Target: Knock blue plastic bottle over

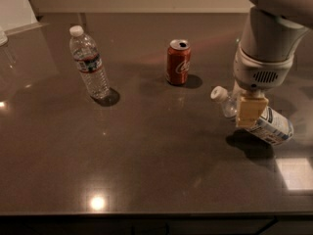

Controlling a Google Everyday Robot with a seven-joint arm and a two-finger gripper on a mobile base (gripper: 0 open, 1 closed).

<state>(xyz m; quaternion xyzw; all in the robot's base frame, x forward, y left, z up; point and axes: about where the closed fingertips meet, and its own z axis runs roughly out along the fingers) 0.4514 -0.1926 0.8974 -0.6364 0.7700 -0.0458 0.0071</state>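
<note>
The blue plastic bottle (272, 125) is at the right of the dark table (156, 165). It is tilted far over, with its white cap (217, 93) pointing up-left and its labelled body low at the right. My gripper (251, 109), with yellowish fingers (251, 112), comes down from the white arm (266, 53) and is opening around the bottle's middle. A shadow (250, 144) lies under the bottle. The gripper hides part of the bottle's upper body.
A red soda can (178, 61) stands upright at the centre back. A slimmer clear ribbed bottle (90, 68) with a white cap stands upright at the back left. The table's front edge runs along the bottom of the view.
</note>
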